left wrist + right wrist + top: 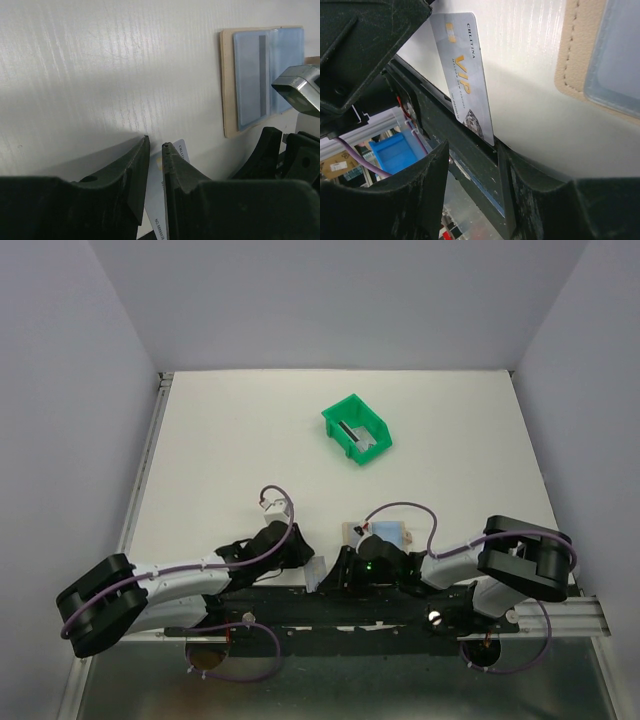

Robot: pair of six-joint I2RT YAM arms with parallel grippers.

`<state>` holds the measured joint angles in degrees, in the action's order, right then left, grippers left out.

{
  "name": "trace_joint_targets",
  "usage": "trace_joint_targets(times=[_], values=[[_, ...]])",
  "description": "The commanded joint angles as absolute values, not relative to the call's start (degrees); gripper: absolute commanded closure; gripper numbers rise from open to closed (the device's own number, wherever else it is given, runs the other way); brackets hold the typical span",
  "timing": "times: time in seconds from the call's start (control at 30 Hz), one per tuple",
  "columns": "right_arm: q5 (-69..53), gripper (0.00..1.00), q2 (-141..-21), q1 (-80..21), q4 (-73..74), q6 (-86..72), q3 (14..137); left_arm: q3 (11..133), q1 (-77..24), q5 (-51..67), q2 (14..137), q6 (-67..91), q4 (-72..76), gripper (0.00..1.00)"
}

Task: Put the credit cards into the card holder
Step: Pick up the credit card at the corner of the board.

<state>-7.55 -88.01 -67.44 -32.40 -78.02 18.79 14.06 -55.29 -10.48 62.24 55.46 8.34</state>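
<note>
One card holder open flat, one credit card — lying by left gripper, right gripper gaping

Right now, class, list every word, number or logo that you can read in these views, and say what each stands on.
"CHLITINA": top of the card, right wrist view.
"VIP": gold letters, middle of the card.
"NO...": card edge in the left wrist view, cut off by the fingers.
Small print around "VIP": too small to read.
No text seen on the holder or the bin.
</note>
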Motion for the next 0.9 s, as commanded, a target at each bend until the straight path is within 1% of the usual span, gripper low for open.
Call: trace_joint_targets(times=[0.0, 0.4, 0.7, 0.87], values=[[-6.86, 0.48, -90.52, -67.41, -34.54, -78.48, 18.63, 11.17, -56.16, -10.81, 61.61, 57.13, 5.10, 0.67], [-6.86, 0.48, -93.25, -67.41, -38.84, -79.63, 18.19, 8.97, -56.87, -10.81, 57.83, 58.18, 3.60, 0.67], [-5.98, 0.59, -94.31, -67.50, -41.57, -80.42, 17.23, 8.53, -57.83, -10.72, 57.48, 59.15, 3.51, 0.67], [-5.71, 0.62, -95.62, -67.50, -43.42, -81.04, 16.87, 7.91, -58.36, -11.07, 57.04, 59.94, 3.43, 0.67]])
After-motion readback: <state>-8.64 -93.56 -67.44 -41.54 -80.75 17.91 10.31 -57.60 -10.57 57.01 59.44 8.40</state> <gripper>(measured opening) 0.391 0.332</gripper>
